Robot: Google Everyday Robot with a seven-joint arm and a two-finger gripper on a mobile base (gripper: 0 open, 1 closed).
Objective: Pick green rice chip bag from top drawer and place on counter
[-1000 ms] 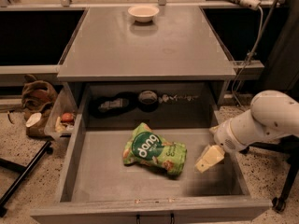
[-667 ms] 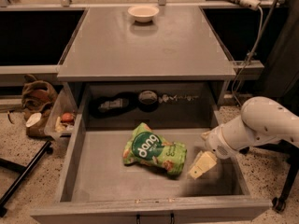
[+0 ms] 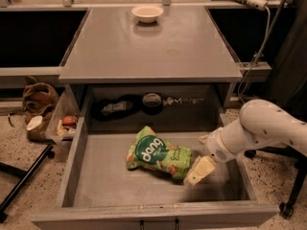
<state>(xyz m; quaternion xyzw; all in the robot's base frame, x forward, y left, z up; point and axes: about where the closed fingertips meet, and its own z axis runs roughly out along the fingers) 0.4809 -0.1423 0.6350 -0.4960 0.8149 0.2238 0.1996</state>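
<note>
One green rice chip bag [image 3: 158, 152] is noted lying flat, label up, mid-floor in the open top drawer [image 3: 110, 188]. One gripper [image 3: 199, 170] is held inside the drawer, right of centre, at the bag's end; it is fully open. Above the drawer, the grey counter [image 3: 144, 51] carries one white bowl [image 3: 147, 13]. Since 0.7 s ago the gripper was brought closer; bag unmoved.

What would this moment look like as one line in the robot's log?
step: pick, not yet done | gripper: low in top drawer, beside green rice chip bag | bag: lying on drawer floor
</note>
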